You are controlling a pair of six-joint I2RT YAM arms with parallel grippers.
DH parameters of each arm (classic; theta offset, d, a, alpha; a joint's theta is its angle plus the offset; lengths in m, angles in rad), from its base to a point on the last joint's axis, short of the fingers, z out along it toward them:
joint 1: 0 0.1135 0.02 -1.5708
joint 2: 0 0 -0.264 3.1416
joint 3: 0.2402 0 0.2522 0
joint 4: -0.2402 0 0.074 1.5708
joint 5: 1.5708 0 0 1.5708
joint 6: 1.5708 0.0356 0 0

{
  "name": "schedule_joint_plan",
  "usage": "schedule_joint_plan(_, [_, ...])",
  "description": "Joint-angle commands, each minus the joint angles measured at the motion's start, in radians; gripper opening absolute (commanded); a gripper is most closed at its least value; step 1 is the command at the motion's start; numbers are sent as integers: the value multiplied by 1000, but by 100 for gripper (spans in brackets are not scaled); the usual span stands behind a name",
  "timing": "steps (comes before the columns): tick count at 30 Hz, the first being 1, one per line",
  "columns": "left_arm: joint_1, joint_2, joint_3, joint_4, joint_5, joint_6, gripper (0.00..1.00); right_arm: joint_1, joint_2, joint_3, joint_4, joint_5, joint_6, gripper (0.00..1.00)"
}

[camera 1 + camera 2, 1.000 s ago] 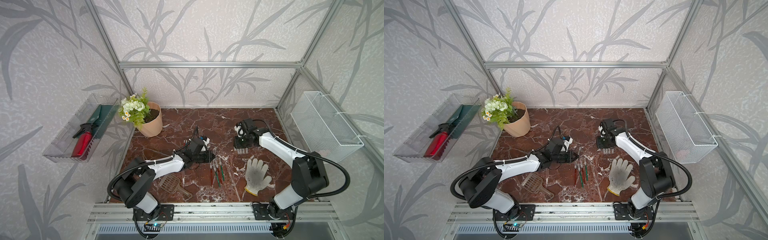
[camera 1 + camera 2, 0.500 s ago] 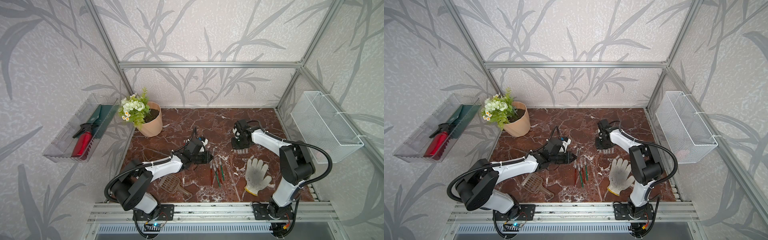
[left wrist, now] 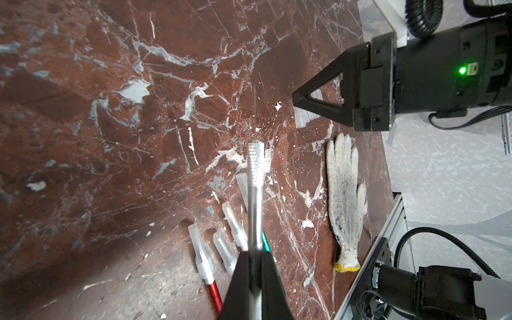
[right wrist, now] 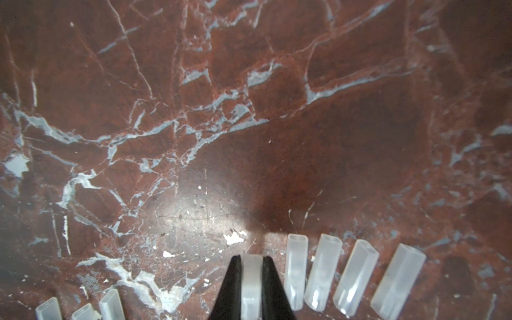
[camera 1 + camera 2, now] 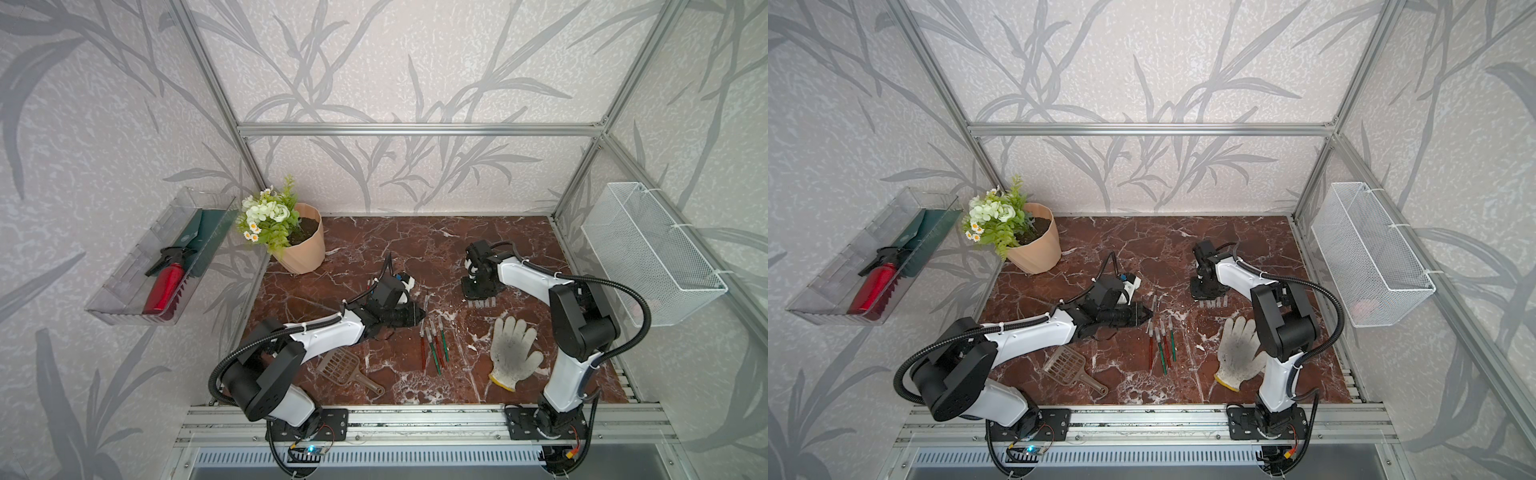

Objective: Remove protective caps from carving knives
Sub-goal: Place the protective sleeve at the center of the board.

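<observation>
Red-brown marble (image 5: pixel 415 249) veined in white covers the tabletop. An aluminium frame (image 5: pixel 415 129) encloses it, backed by grey leaf-patterned wallpaper (image 5: pixel 415 62). A soiled white work glove (image 5: pixel 513 353) lies flat near the front rail (image 5: pixel 415 417). A brown slotted scoop (image 5: pixel 345 368) lies well off to the left-arm side of the glove. Far beyond the glove, in the back corner on that same side, stands a peach flower pot (image 5: pixel 303 249) with soil, greenery and white blooms.

A clear tray (image 5: pixel 124 291) hangs on the wall far to the glove's left-arm side. It holds a red spray bottle (image 5: pixel 166 286) and a green trowel (image 5: pixel 203 241). A white mesh basket (image 5: pixel 648 253) hangs on the wall on the glove's right-arm side, and its contents cannot be made out.

The carving knives (image 5: pixel 434 340) lie side by side near the glove, between it and the scoop. The left wrist view shows translucent sleeves (image 3: pixel 202 249) on their tips. Just beyond them, the left gripper (image 5: pixel 419 311) is clamped on a held knife (image 3: pixel 255 166). Its knurled silver collar and thin bare tip stick out past the fingers.

Just beyond the glove, the right gripper (image 5: pixel 481 293) points down at the marble. It pinches a single cap (image 4: pixel 251 279) between its fingertips. Loose caps (image 4: pixel 321 274) lie in a row there, four on one side of the pinched one and none on the other.
</observation>
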Motion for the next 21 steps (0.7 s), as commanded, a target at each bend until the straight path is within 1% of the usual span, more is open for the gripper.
schedule_joint_plan(1, [5,-21,-4,-3,-9,10,0,4,12,19,-16,24,14,12])
schedule_joint_plan(14, [6,-3,4,15,6,3,0,4,34,31,-25,50,23,15])
schedule_joint_plan(21, [5,3,-4,29,11,-5,0,3,40,35,-24,55,24,19])
